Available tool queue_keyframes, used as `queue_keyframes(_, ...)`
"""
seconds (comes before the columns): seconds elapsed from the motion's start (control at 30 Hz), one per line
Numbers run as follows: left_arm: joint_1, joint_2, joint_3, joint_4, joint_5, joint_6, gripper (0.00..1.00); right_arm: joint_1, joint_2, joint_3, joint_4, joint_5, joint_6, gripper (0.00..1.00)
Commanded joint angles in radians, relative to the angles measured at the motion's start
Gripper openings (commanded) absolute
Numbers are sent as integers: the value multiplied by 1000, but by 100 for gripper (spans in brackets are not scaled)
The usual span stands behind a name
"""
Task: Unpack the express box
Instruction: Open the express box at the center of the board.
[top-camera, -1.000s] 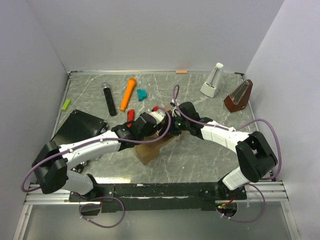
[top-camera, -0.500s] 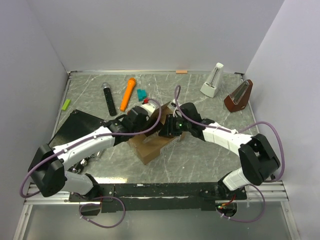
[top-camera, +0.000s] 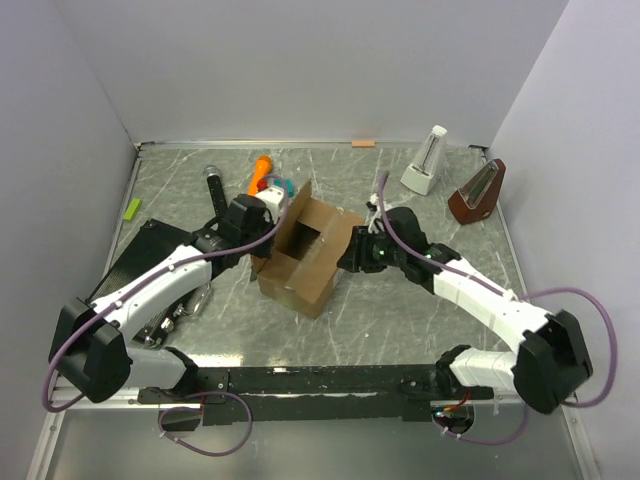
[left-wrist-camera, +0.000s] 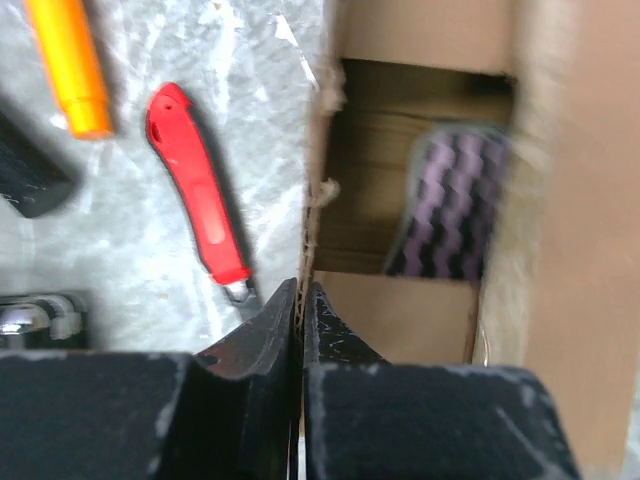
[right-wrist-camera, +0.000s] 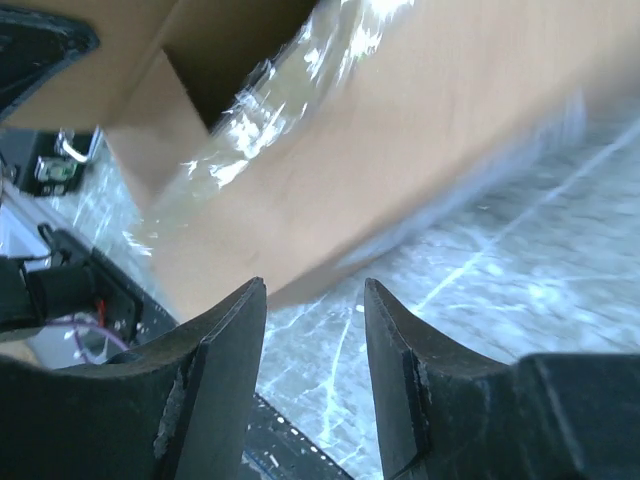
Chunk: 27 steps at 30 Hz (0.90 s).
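Note:
The express box (top-camera: 318, 268), a brown cardboard carton, stands open in the middle of the table with its flaps raised. My left gripper (top-camera: 272, 222) is shut on the corrugated edge of the left flap (left-wrist-camera: 306, 240), which runs between its fingers (left-wrist-camera: 262, 330). Inside the box lies an object with a purple and black zigzag pattern (left-wrist-camera: 450, 205). My right gripper (right-wrist-camera: 315, 300) is open just right of the box, close to its taped flap (right-wrist-camera: 400, 110), with nothing between its fingers. From above, the right gripper (top-camera: 353, 252) sits at the box's right side.
A red utility knife (left-wrist-camera: 195, 185) lies on the table left of the box, near an orange microphone (top-camera: 261, 170) and a black stick (top-camera: 214, 190). A flat black ribbed case (top-camera: 150, 255) is at the left, and a white metronome (top-camera: 425, 160) and a brown one (top-camera: 478, 190) at the back right.
My left gripper closed on the left flap and drew it back and leftwards. My right gripper opened and pulled away to the right. The box now stands open.

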Motion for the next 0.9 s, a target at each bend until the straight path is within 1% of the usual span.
queue_keyframes(0.0, 45, -38, -31, 50, 205, -149, 1, -16, -117, -21, -34, 94, -27, 52)
queue_keyframes(0.1, 52, -46, -60, 84, 296, -210, 1, -27, -151, -18, -55, 120, -35, 53)
queue_keyframes(0.23, 56, -44, -82, 116, 358, -289, 1, -30, -185, -15, -71, 136, -40, 54)
queue_keyframes(0.3, 57, -41, -97, 134, 382, -338, 1, -28, -180, 11, -98, 159, -53, 56)
queue_keyframes(0.37, 56, -32, -123, 168, 414, -410, 1, -16, -146, 65, -173, 217, -76, 61)
queue_keyframes(0.5, 56, -35, -186, 252, 430, -532, 1, 35, -57, 204, -325, 428, -112, 68)
queue_keyframes(0.6, 56, -60, -234, 307, 416, -606, 1, 56, -34, 257, -368, 498, -101, 71)
queue_keyframes(0.63, 56, -72, -248, 321, 405, -622, 1, 64, -34, 263, -367, 508, -101, 74)
queue_keyframes(0.67, 54, -81, -255, 329, 384, -635, 1, 70, -28, 278, -370, 519, -101, 82)
queue_keyframes(0.7, 56, -95, -264, 334, 361, -648, 1, 79, -14, 295, -379, 527, -106, 98)
queue_keyframes(0.87, 52, -142, -303, 372, 290, -695, 1, 148, 146, 459, -503, 619, -136, 99)
